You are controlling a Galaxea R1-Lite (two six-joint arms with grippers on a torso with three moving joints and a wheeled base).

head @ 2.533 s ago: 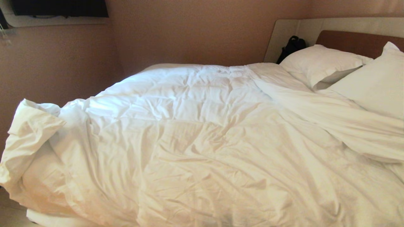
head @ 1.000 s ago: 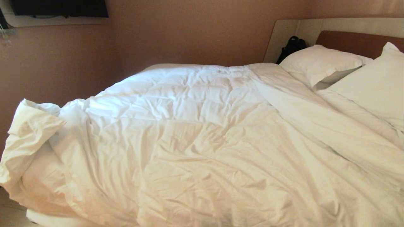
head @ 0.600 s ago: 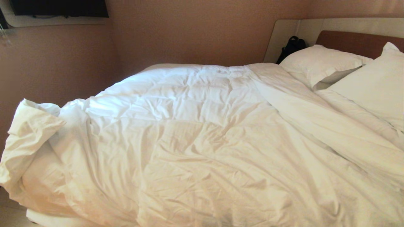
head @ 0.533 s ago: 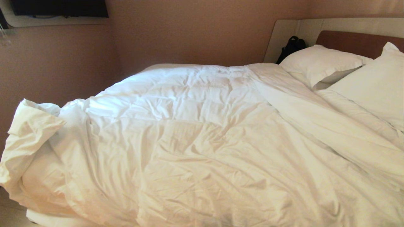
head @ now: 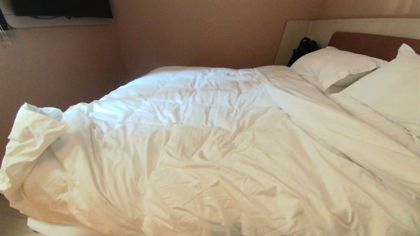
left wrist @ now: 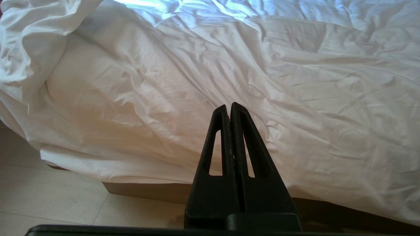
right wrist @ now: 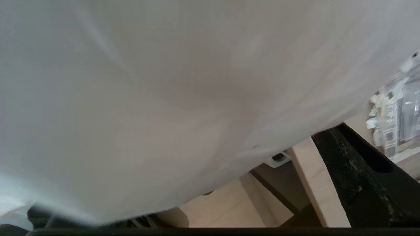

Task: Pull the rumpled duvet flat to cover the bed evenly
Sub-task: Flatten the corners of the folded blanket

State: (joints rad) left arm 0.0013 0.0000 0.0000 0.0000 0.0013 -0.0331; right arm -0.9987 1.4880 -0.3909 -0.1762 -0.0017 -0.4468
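The white quilted duvet [head: 203, 137] lies wrinkled across the bed [head: 367, 44]. Its near-left corner [head: 29, 137] is bunched and folded back, and a long fold runs toward the pillows. Neither arm shows in the head view. My left gripper [left wrist: 229, 106] is shut and empty, held just in front of the duvet [left wrist: 295, 82] where it hangs over the bed's brown base [left wrist: 147, 191]. In the right wrist view the duvet's cloth [right wrist: 164, 98] hangs close and fills most of the picture. My right gripper [right wrist: 197, 157] is open; one black finger [right wrist: 361, 183] shows, the other is hidden by cloth.
Two white pillows [head: 331, 65] [head: 390, 88] lean at the headboard, with a black bag [head: 303, 49] behind them. Pink walls close in the far side, and a dark screen [head: 62, 8] hangs top left. Pale floor [left wrist: 49, 196] runs along the bed's near side. Light wooden furniture [right wrist: 315, 183] stands beyond the right gripper.
The thick raised fold of duvet at the right, below the pillows, has been drawn out flatter and longer. Over the last second the bedding has barely changed.
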